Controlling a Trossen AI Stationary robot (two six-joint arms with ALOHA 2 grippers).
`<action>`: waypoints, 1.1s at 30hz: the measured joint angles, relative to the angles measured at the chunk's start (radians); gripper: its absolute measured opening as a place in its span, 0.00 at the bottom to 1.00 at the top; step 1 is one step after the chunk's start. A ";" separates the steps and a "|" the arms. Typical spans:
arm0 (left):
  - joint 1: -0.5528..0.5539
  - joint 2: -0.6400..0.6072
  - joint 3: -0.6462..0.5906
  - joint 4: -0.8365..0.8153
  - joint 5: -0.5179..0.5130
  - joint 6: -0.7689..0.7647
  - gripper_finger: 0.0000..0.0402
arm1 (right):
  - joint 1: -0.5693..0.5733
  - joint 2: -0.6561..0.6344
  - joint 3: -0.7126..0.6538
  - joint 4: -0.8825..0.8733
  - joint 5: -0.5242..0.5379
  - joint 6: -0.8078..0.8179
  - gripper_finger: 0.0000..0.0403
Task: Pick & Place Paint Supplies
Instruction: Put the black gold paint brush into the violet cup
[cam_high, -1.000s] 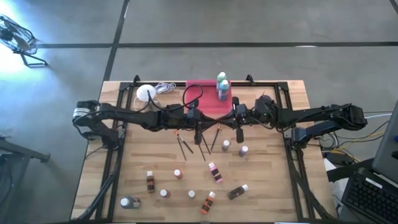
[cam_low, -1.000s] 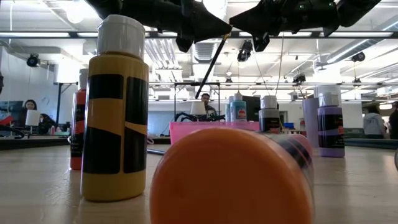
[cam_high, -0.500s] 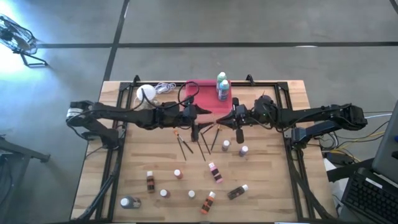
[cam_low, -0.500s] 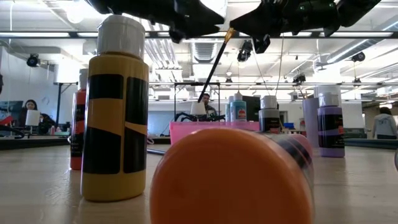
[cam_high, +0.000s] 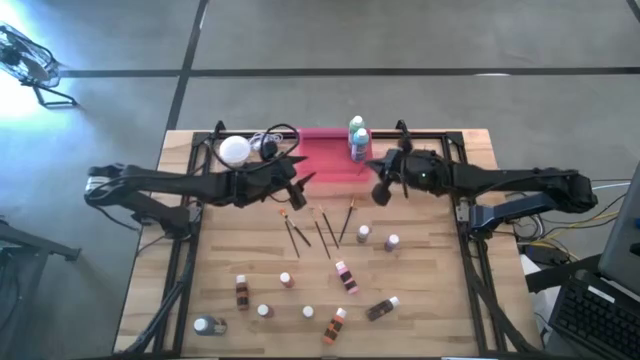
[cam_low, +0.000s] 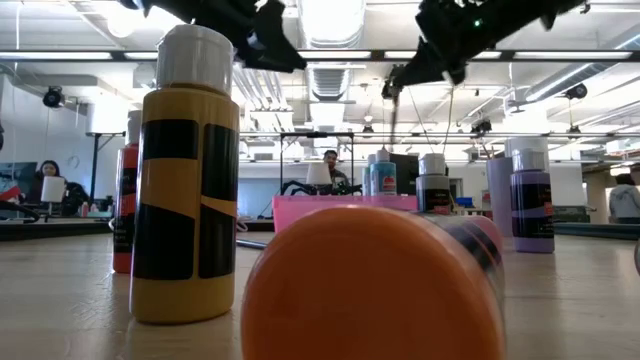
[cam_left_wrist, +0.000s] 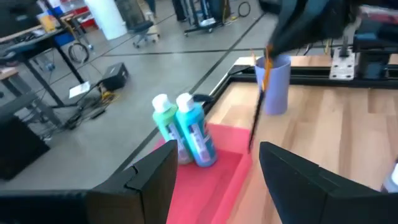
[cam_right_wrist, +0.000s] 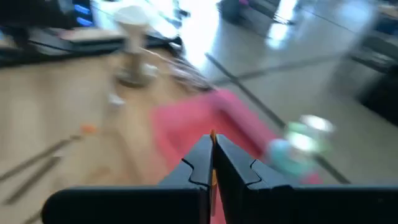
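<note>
This is a robotics lab or open workshop hall. A wooden tabletop (cam_high: 420, 300) stands on a bare grey concrete floor (cam_high: 400, 40) crossed by dark lines. Strip lights (cam_low: 70, 55) and exposed ducts run overhead, and people sit at desks (cam_low: 40, 225) far behind.

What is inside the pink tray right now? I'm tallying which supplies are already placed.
The pink tray holds the green bottle and blue bottle, upright at one end. The right gripper hides a corner.
</note>
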 joint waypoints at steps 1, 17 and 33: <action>0.000 -0.010 -0.014 0.005 0.000 -0.002 0.58 | 0.000 -0.007 0.026 -0.053 0.042 0.007 0.02; 0.002 -0.052 -0.095 0.034 -0.005 -0.007 0.57 | 0.002 -0.141 0.396 -0.782 0.370 0.284 0.02; 0.003 -0.051 -0.117 0.037 -0.005 0.033 0.57 | 0.001 -0.313 0.194 -0.833 0.452 0.489 0.02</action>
